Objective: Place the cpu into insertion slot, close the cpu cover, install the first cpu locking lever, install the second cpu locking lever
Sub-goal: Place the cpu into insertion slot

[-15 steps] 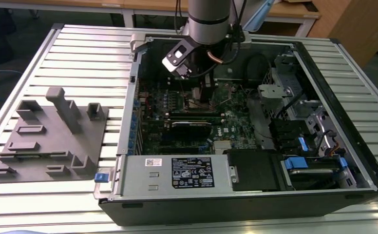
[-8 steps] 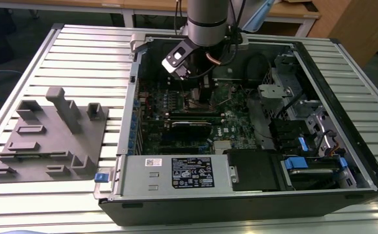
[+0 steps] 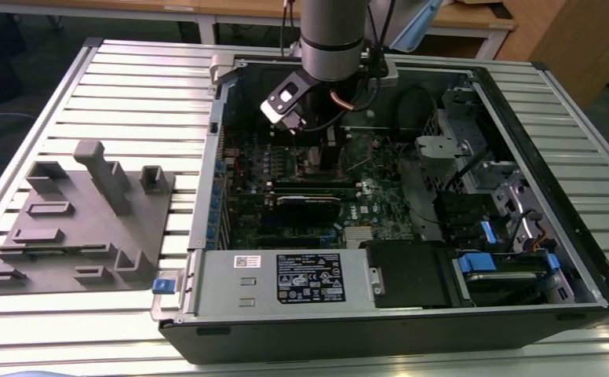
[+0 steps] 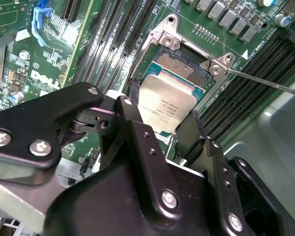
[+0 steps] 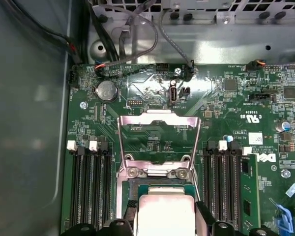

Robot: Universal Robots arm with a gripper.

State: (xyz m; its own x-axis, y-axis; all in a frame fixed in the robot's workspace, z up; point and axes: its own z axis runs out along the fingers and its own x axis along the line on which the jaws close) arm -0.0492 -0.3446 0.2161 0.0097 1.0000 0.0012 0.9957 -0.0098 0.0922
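Silver-grey cpu held in the claw over the slot, inside an open case. In the second wrist view the two black fingers press against opposite edges of the cpu. The claw is closed only as far as the chip's width and grips nothing else. The cpu covers the near part of the slot, while the far part, with its field of gold contacts, lies exposed. Whether the chip's underside touches the slot cannot be told.

The cover stands raised on its hinge at the far edge of the slot, and the green board shows through its central cutout. Black memory slots lie in rows on both sides of the slot. A thin metal lever runs out from one corner of the slot's frame and passes over one of these rows. A round coin cell sits on the board beyond the cover.

In the exterior view the arm extends down from the far side into the far half of the case, which lies on a slatted metal table. A grey power supply fills the near side of the case toward the exterior view's left. A grey fixture plate with upright blocks lies on the table at the exterior view's left, near the case and well apart from the arm.
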